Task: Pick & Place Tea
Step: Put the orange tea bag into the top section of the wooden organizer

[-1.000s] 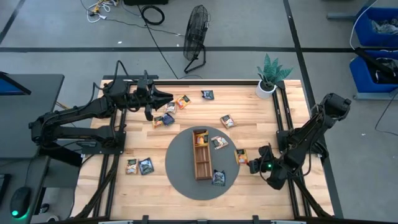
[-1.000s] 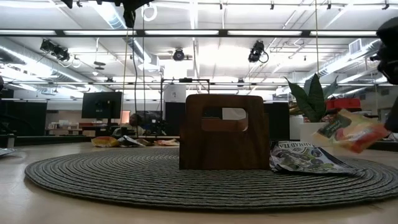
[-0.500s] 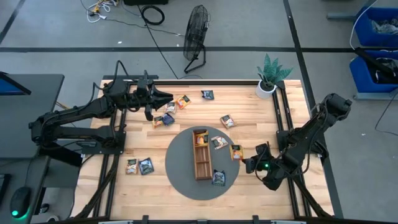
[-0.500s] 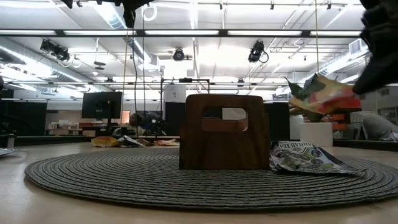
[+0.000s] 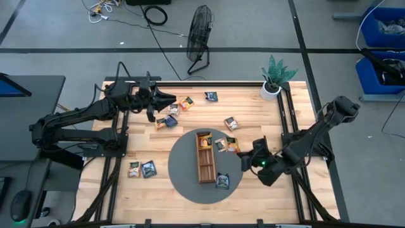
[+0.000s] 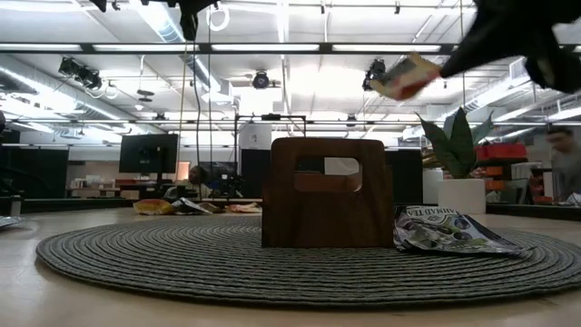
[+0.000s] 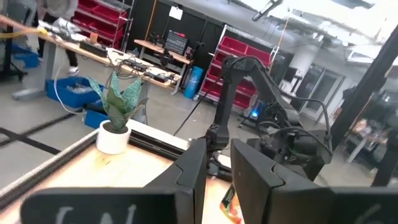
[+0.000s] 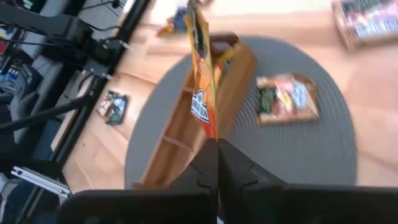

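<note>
Grey workshop floor surrounds the pale wooden bench (image 5: pixel 190 133), with a black fan and a small potted plant (image 5: pixel 273 79) at its far side. On the bench lies a round grey mat (image 5: pixel 183 174), and on the mat stands the long wooden tray (image 5: pixel 205 158), its compartments looking empty apart from one small sachet at the far end. Above the mat's right part, just beside the tray, the right hand (image 5: pixel 242 152) hangs clamped on an orange sachet (image 8: pixel 200 93), held on edge well off the mat. Two more sachets lie flat on the mat, one beside the tray (image 5: pixel 221 145) and one at its near end (image 5: pixel 221 182). Other sachets are scattered on the bare wood. The left hand (image 5: pixel 169 97) hovers over the far-left corner with fingers slightly parted, holding nothing.
</note>
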### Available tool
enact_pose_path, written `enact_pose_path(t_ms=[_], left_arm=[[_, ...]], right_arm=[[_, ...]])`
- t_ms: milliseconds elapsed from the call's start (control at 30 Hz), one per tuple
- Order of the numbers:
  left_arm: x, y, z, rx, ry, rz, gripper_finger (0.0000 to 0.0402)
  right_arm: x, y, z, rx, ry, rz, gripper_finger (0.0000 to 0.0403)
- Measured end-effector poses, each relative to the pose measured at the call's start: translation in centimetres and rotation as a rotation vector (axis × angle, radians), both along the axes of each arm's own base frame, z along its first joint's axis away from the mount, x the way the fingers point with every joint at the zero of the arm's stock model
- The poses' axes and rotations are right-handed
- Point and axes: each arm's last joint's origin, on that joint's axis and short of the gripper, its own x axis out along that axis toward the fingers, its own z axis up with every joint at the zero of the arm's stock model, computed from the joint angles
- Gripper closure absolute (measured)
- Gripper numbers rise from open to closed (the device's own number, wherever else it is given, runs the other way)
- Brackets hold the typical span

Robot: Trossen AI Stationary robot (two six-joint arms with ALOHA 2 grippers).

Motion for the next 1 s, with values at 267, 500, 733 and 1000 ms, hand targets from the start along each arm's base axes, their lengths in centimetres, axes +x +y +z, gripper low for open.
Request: enact_pose_path(t_ms=[267, 500, 733, 1000], left_arm=[[0.0, 0.0, 0.0, -0.040, -0.003, -0.018, 0.0315], [0.7, -0.2, -0.5, -0.113, 0.026, -0.147, 0.0228], [2.8, -0.8, -1.8, -0.154, 0.070, -0.254, 0.0179], [5.4, -1.4, -2.4, -0.134, 0.004, -0.299, 0.0185]], right_arm=[[2.4, -1.6, 3.3, -0.101, -0.016, 0.001, 0.0403], [3.9, -2.8, 6.5, -0.198, -0.037, 0.008, 0.0403], [5.3, -4.1, 9.8, -0.301, -0.088, 0.031, 0.0403], [6.5, -5.5, 12.1, -0.369, -0.173, 0.021, 0.0403]])
